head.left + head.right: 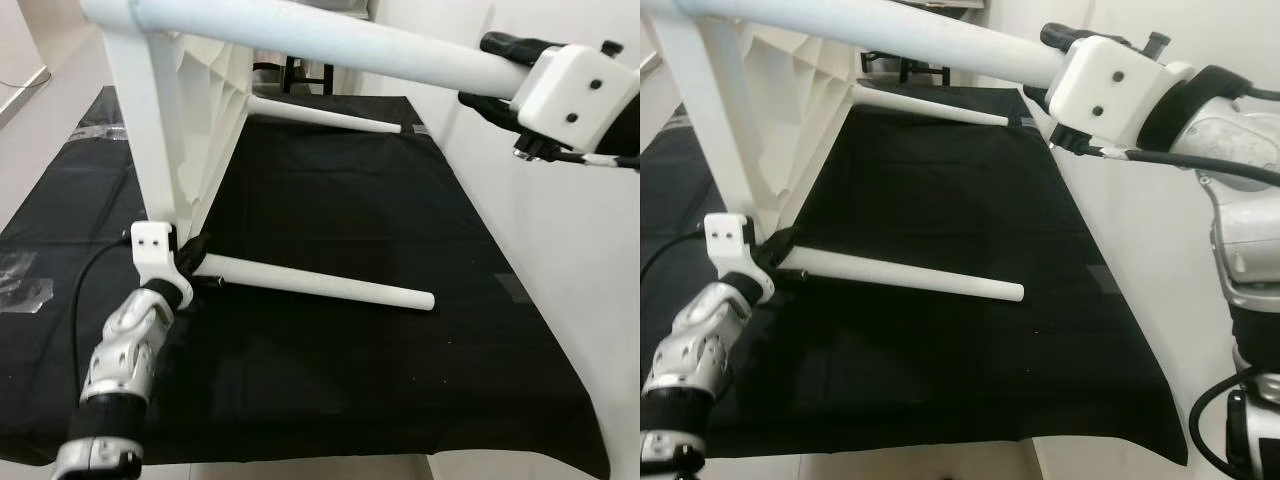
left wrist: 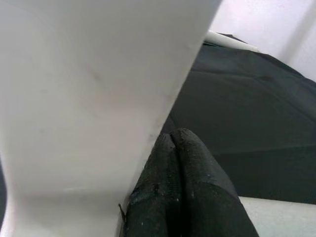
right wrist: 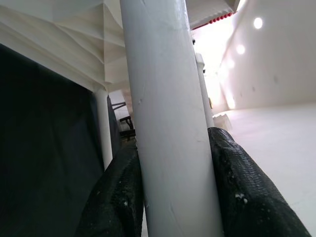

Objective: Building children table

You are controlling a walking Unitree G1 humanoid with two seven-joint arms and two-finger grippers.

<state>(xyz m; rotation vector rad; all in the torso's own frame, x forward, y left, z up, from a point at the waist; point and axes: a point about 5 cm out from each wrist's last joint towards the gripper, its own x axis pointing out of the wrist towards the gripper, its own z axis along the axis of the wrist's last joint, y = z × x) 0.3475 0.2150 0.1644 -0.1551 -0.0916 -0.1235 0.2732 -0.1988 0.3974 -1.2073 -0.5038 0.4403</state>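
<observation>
No writing is showing. The right gripper [image 3: 173,197] is clamping the upper table leg [image 1: 330,40]; the left gripper [image 2: 180,192], fingers pressed together, is touching the table top [image 1: 165,130] standing on edge.

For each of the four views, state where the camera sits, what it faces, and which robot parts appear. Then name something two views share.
Left eye: head, looking down at white table on black cloth; left gripper.
Right eye: same scene; right gripper.
Left wrist: along shut fingers beside the table's edge.
Right wrist: along fingers clamping table leg.
Shared: that leg.
</observation>
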